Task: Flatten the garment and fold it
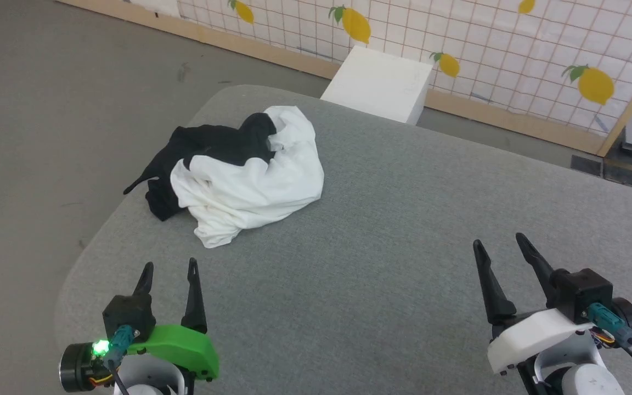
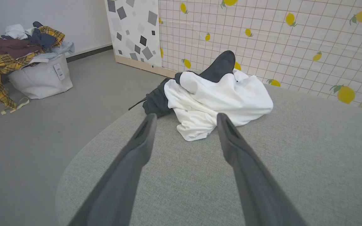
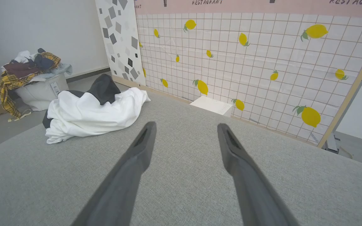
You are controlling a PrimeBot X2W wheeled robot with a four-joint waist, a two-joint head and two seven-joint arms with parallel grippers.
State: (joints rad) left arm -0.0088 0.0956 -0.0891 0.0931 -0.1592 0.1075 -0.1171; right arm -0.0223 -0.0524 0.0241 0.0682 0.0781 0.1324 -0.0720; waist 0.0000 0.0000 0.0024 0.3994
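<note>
Bin (image 2: 39, 78): on the floor beyond the left edge of the surface (image 1: 382, 263), heaped with clothes; not part of the task.

Left gripper (image 1: 170, 263): over the near left corner. Fingers spread wide, holding nothing, tips aimed toward the far edge.

Garment (image 1: 250, 175): one crumpled heap by the left edge, toward the far left corner; nothing flattened yet. Black sleeve cloth lies on the left-edge side and over the top. The white body is bunched toward the middle, with a white lobe trailing toward the near edge. The heap runs slightly wider across than deep; no true long axis can be read. It lies straight ahead of the left fingers, near but apart.

Box (image 1: 379, 82): white, on the floor past the far edge.

Right gripper (image 1: 497, 239): over the near right part. Fingers equally wide, empty. The garment is well apart, ahead and to its left.

Judgement: the left arm is nearer, so the first grasp likely falls to it, on the near white lobe.
</note>
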